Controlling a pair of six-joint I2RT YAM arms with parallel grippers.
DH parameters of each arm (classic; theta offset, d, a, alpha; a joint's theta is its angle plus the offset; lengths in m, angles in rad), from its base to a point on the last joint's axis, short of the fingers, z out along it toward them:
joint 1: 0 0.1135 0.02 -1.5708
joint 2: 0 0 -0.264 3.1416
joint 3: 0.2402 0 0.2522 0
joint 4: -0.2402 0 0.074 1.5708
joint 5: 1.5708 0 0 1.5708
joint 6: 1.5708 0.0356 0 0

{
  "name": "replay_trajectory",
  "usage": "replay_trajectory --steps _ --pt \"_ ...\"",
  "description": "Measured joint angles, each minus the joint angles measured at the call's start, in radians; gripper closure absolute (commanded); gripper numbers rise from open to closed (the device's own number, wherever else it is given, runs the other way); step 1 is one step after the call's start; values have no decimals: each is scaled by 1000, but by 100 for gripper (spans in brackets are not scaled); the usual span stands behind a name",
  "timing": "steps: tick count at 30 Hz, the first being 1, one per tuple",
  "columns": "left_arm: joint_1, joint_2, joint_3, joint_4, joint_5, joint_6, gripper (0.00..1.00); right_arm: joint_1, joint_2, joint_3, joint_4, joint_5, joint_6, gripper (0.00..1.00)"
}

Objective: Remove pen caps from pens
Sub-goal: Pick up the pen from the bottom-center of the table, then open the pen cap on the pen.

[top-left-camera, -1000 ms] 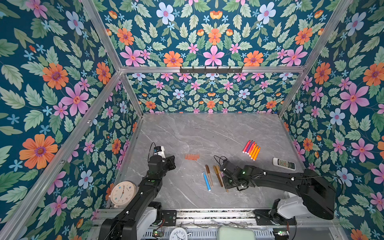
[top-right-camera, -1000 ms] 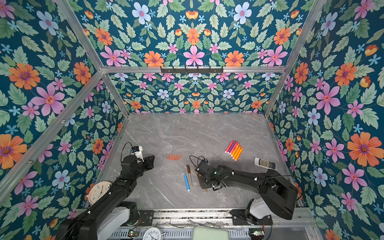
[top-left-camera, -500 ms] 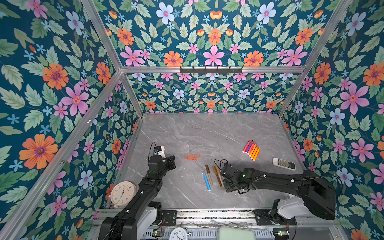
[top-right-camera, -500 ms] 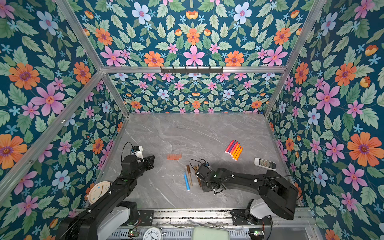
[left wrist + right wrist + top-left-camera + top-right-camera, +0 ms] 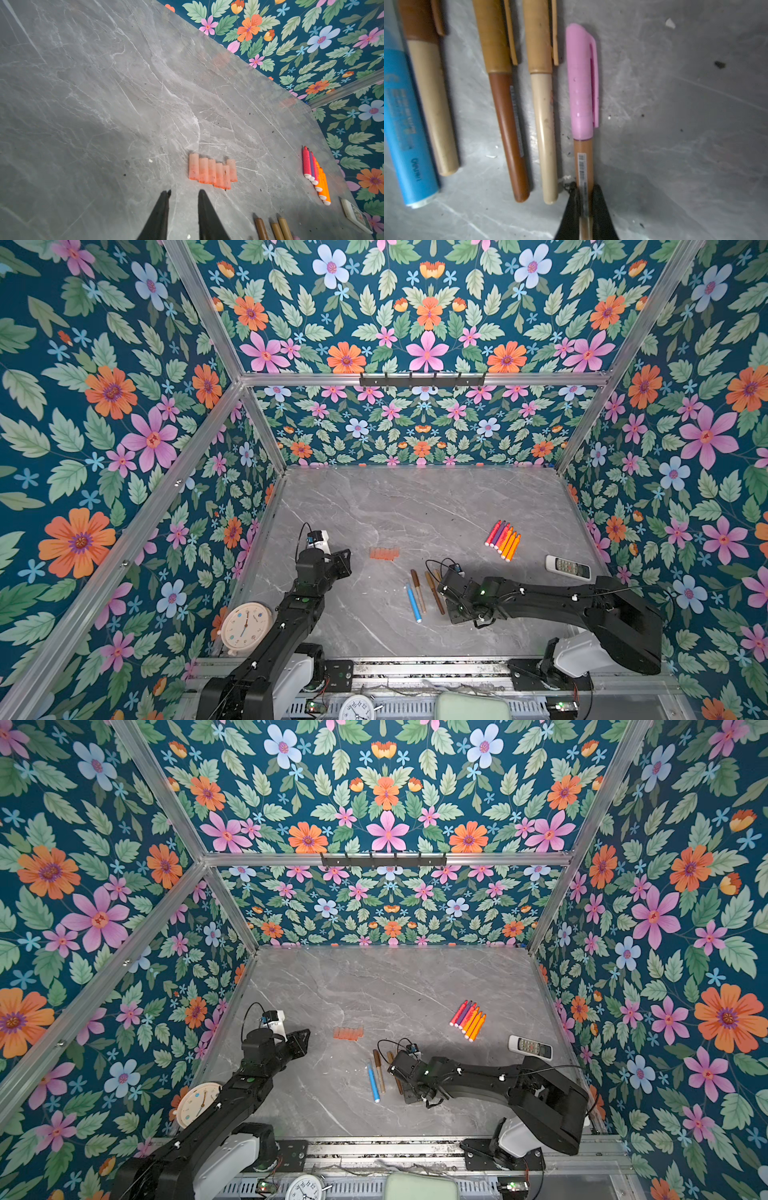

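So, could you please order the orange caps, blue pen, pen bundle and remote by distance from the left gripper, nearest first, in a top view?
1. Orange caps, beside the left gripper.
2. Blue pen, centre front.
3. Pen bundle, right side.
4. Remote, far right.

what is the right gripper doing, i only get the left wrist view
observer: the right gripper is shut on the barrel of a brown pen.
operator: cap on or off
observer: on, its pink cap sits fully seated at the end away from the grip.
operator: anything past the gold-capped pens at my edge
observer: a blue pen lies flat at the outer end of that row, farthest from the held one.
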Motion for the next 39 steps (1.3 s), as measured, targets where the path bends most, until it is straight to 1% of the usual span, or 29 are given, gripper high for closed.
replay_trajectory --steps 2,4,6,7,10,13,15,19,22,26,29,30,32,33,36,37,39 --pt "0 -3 26 -21 25 -32 62 0 -32 -9 -18 -5 3 100" --pt "-5 -14 43 -28 63 -63 58 -2 -103 -11 -69 14 4 100" --pt "-48 -21 61 -25 104 -127 54 -16 -198 -2 -105 34 0 100" --pt "-85 -19 69 -19 114 -145 54 -26 -238 2 -117 42 -9 100" --pt "-282 20 124 6 125 -212 54 -74 -379 -8 -130 24 -56 100" --pt "-446 103 188 48 129 -265 55 -127 -491 -26 -108 -79 -111 100" --pt "-515 161 211 86 127 -303 55 -144 -536 -29 -93 -146 -142 100" --pt "-625 259 248 153 128 -369 55 -151 -534 -4 -62 -278 -181 100" --pt "-683 315 280 199 128 -391 55 -153 -528 -2 -32 -346 -192 100" --pt "-721 364 297 245 127 -417 55 -153 -529 -6 -4 -399 -193 100" --pt "-737 386 302 270 124 -433 56 -153 -529 -10 10 -414 -192 100" --pt "-742 392 303 279 125 -440 57 -153 -530 -10 11 -419 -192 100" --pt "-749 400 304 287 126 -443 63 -153 -531 -10 11 -420 -190 100" --pt "-754 405 304 294 128 -445 68 -153 -533 -10 11 -420 -190 100" --pt "-766 417 305 318 132 -470 94 -153 -533 -10 11 -419 -190 100" --pt "-769 419 308 341 154 -481 100 -153 -530 -12 3 -414 -201 100" --pt "-776 418 309 350 146 -476 100 -153 -527 -11 -1 -418 -201 100"
